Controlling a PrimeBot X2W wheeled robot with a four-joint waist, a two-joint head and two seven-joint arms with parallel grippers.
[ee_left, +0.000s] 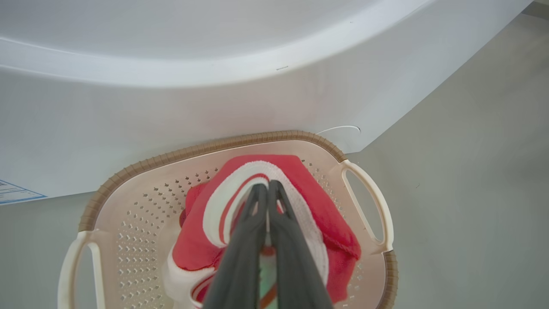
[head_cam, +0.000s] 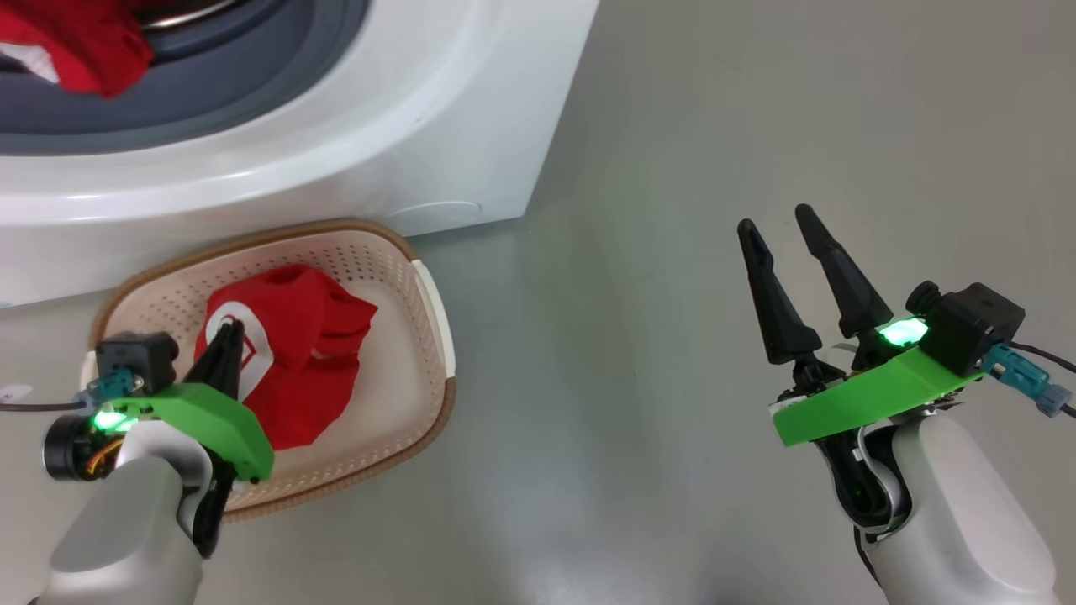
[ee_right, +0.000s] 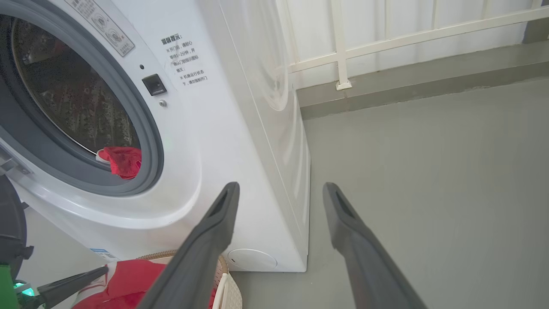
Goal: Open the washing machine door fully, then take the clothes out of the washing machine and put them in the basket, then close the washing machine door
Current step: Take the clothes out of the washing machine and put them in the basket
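In the head view the washing machine (head_cam: 378,126) takes up the 11 o'clock part of the scene. Its round mouth stands uncovered, ringed by the grey seal (head_cam: 277,59). The basket (head_cam: 433,319) sits on the grey floor (head_cam: 672,168) at 8 o'clock, its far rim tucked right against the foot of the machine's front. A red garment (head_cam: 311,353) with a white stripe lies heaped in the middle of the basket. A second garment (head_cam: 76,50), also red with a bit of white, droops over the lower lip of the drum mouth. The right wrist view shows it at 5 o'clock of the opening, lying on the seal.

The left end effector (head_cam: 231,332) is over the basket, its two dark fingers pressed together with no gap at the tips. In the left wrist view the tips lie on the white stripe, toward 12 o'clock of the heap. Whether any cloth is nipped between them cannot be told. A blue label (ee_left: 17,193) shows on the machine's front at 9 o'clock of that view.

The right end effector (head_cam: 775,220) hangs at 4 o'clock of the head view, well apart from basket and machine. Its fingers are spread wide, holding nothing, and point toward 12 o'clock over bare floor
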